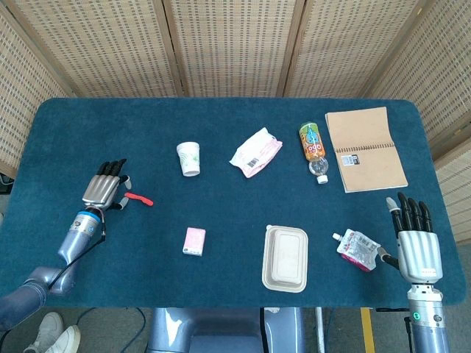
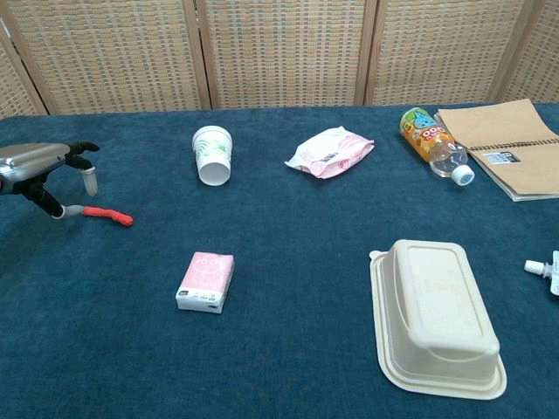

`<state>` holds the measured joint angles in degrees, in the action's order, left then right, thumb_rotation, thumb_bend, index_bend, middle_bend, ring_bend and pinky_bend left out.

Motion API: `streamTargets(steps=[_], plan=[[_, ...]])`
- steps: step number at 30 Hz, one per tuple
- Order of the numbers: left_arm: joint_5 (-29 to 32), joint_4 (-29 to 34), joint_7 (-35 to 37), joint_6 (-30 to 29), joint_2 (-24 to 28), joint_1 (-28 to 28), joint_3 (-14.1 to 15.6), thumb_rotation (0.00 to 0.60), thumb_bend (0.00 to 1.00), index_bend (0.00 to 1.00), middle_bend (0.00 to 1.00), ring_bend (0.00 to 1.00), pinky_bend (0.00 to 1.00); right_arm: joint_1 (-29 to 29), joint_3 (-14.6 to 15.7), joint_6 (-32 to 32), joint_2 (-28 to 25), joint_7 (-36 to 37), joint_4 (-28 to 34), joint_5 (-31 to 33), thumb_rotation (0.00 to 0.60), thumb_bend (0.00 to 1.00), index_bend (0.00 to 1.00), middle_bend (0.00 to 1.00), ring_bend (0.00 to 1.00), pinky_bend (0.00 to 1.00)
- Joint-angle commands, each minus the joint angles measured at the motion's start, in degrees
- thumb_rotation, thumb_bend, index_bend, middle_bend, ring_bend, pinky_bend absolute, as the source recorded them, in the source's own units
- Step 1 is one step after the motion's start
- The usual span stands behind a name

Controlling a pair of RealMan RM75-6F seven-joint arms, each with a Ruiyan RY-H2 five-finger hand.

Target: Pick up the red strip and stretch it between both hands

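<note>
Step in hand: reach for pickup, strip not yet lifted.

Table (image 1: 221,140): dark blue cloth, fuzzy, flat.

Left hand (image 1: 105,191): metal back, dark fingers spread, beside left end of red strip; thumb tip at strip end, no grasp visible.

Right hand (image 1: 417,243): fingers spread, holds nothing, near right edge.

Red strip (image 2: 108,214): thin, soft, slightly wavy, lies flat at left side of table.

Next: close fingers on strip end, lift, bring right hand to free end.

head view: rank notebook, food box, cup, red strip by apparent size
1. notebook
2. food box
3. cup
4. red strip, just beside the left hand

Seen from above, so nearness barely skews the order.
</note>
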<state>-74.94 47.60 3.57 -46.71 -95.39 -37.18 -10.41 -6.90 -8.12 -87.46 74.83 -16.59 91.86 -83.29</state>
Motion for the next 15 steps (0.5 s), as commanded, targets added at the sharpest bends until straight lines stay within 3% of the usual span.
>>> streamTargets(steps=[1,15], plan=[[0.16,-0.36,0.05,0.16,-0.38,-0.32,0.15,0.6,0.37,0.46,0.0,0.0,0.0,-0.03,0.0,0.05,0.01,0.04,-0.03,0.06,0.6,0.0,0.0,0.0,0.0,0.0],[3.09,-2.92,-1.2,1.98,-2.87,-0.86,-0.05,0.6,0.4,0.49,0.0,0.0,0.0,-0.03,0.0,0.08,-0.16,0.68,-0.21,0.5,0.6,0.0,0.0,0.0,0.0,0.0]])
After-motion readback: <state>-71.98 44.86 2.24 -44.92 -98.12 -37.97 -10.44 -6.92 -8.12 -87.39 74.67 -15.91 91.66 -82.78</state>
